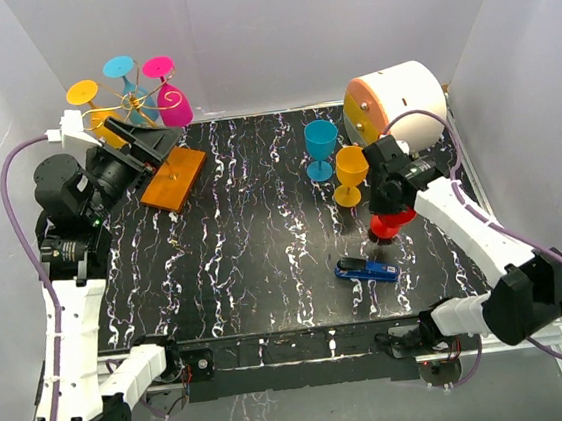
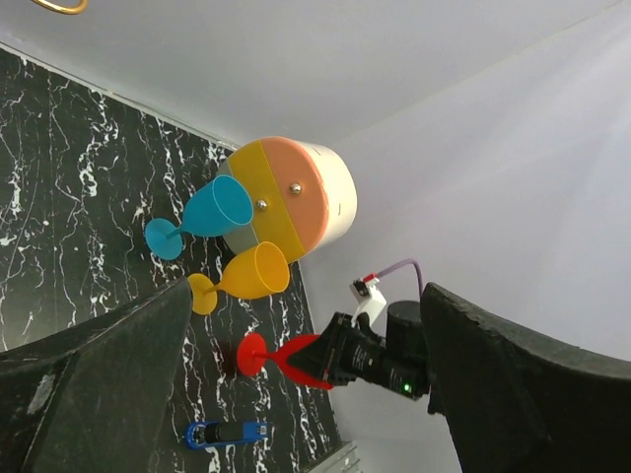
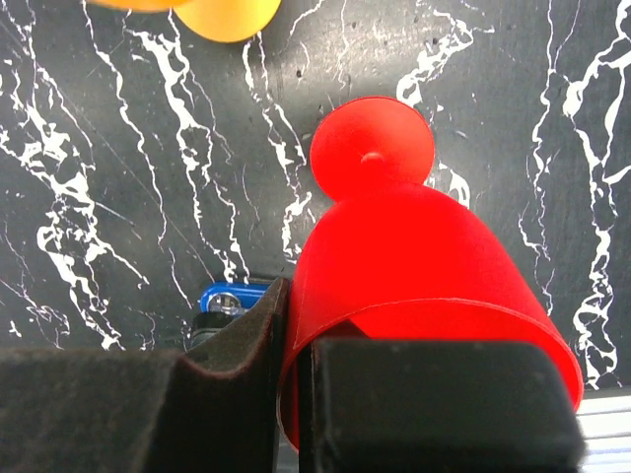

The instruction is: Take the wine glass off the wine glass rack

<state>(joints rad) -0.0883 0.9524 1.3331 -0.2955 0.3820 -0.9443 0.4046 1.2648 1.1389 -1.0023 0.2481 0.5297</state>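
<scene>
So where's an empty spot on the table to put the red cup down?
The widest bare patch of black marble table lies in the middle, between the flat orange rack base and the blue plastic glass. Right side is crowded: that glass, a yellow plastic glass, a small blue tool, and the right gripper holding the red plastic glass.

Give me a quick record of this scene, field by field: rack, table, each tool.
rack: wine glass rack holding hung yellow glass, hung blue glass, hung pink glass
table: standing blue glass, standing orange glass, small blue gadget
left tool: open, empty
right tool: shut on red glass
</scene>
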